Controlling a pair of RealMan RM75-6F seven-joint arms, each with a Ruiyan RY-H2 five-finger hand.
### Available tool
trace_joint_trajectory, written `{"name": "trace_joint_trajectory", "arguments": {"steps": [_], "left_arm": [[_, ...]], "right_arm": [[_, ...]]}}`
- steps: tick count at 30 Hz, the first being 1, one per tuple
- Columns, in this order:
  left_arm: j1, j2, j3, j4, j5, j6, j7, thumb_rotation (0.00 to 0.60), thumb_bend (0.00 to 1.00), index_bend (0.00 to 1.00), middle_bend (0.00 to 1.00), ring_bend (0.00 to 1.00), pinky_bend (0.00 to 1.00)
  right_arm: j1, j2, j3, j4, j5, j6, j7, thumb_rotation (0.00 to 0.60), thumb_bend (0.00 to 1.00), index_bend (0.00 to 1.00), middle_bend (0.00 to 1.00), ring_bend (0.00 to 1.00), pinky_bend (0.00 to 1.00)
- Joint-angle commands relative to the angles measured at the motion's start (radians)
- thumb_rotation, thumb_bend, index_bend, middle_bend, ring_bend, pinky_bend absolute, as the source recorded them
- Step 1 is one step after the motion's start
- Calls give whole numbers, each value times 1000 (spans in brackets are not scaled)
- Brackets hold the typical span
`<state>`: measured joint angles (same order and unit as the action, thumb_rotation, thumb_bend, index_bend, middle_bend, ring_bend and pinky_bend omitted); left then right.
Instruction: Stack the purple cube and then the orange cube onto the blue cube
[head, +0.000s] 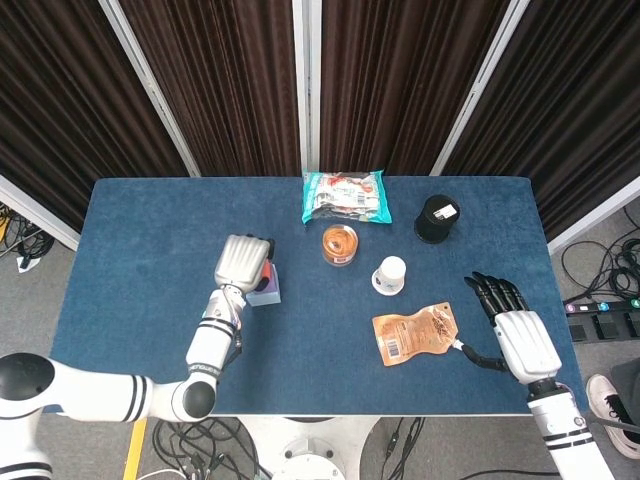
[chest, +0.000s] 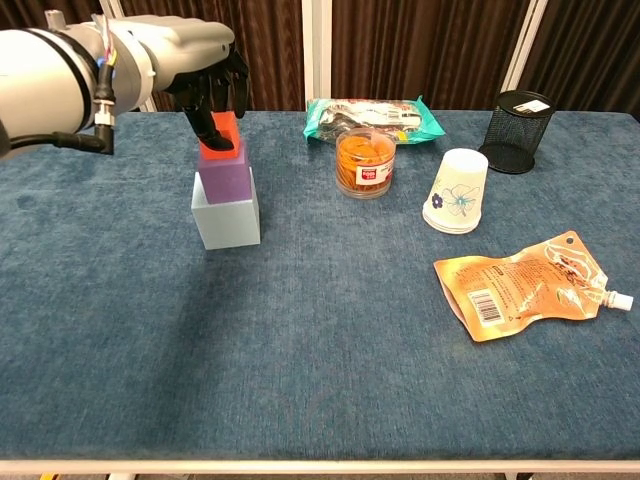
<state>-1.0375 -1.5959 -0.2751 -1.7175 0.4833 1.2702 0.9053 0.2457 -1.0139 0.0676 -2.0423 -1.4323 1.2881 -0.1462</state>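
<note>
A: Head view, left hand (head: 243, 262) covers the stack; only a sliver of orange cube (head: 269, 272) and an edge of blue cube (head: 271, 295) show.

B: Chest view, dark fingers (chest: 212, 104) hide part of the orange cube (chest: 225, 136); can't tell if it rests on the purple cube (chest: 227, 174).

A: Right hand (head: 512, 328) missing from chest view, its arm out of view too.

snack bag (chest: 372, 116), jar (chest: 365, 164), paper cup (chest: 456, 191), pouch (chest: 522, 285), mesh holder (chest: 518, 118)

Blue table (chest: 300, 380) with blue cube (chest: 228, 215), cup (chest: 456, 190), pouch (chest: 520, 285), jar (chest: 365, 163).
</note>
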Motion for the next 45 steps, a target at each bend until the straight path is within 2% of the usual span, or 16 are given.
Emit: {"name": "trace_joint_trajectory", "arguments": {"steps": [1, 4, 7, 12, 15, 20, 26, 29, 32, 35, 36, 38, 45], "left_arm": [[2, 4, 2, -3, -9, -6, 1, 600, 282, 517, 639, 463, 535], [4, 14, 0, -12, -21, -19, -1, 600, 259, 469, 609, 459, 524], [6, 32, -5, -30, -34, -38, -9, 600, 222, 367, 542, 431, 500], [3, 78, -9, -84, -75, -68, -7, 600, 174, 256, 388, 317, 391], [4, 102, -6, -116, -81, -64, -8, 600, 159, 233, 340, 284, 347], [15, 162, 10, -177, -81, -37, 1, 600, 155, 218, 320, 260, 320], [91, 281, 54, -247, -59, 1, -53, 600, 154, 215, 298, 235, 293], [140, 337, 82, -241, -22, -4, -108, 600, 155, 216, 273, 220, 275], [212, 380, 114, -180, 110, -39, -242, 600, 150, 216, 255, 209, 271], [292, 402, 164, -46, 373, -61, -427, 600, 146, 215, 248, 199, 271], [320, 402, 190, 15, 484, -47, -490, 600, 145, 215, 248, 199, 271], [364, 392, 227, 108, 629, 0, -574, 600, 145, 216, 248, 199, 271], [451, 359, 300, 260, 838, 93, -636, 600, 144, 215, 248, 199, 271]], "right_arm": [[0, 0, -1, 0, -2, 0, 0, 600, 129, 0, 36, 0, 0], [0, -1, -3, 0, -5, 0, -2, 600, 129, 0, 36, 0, 0], [-1, -1, -3, 1, -3, 0, 0, 600, 129, 0, 35, 0, 0], [0, 1, -2, 2, -1, -2, 3, 600, 129, 0, 36, 0, 0], [-1, 2, -4, 1, -4, -1, 7, 600, 129, 0, 36, 0, 0], [1, 5, -2, 0, -2, -5, 12, 600, 128, 0, 36, 0, 0], [4, 9, 0, 0, 4, -11, 17, 600, 129, 0, 36, 0, 0], [4, 9, 0, -2, 6, -10, 14, 600, 129, 0, 36, 0, 0], [3, 8, -1, -3, 1, -6, 10, 600, 128, 0, 36, 0, 0], [4, 6, -3, -2, 0, -10, 8, 600, 129, 0, 36, 0, 0], [5, 6, -4, -1, 2, -14, 7, 600, 129, 0, 36, 0, 0], [7, 4, -7, 1, 3, -20, 5, 600, 129, 0, 36, 0, 0], [3, 1, -13, 0, -13, -12, -2, 600, 129, 0, 36, 0, 0]]}}
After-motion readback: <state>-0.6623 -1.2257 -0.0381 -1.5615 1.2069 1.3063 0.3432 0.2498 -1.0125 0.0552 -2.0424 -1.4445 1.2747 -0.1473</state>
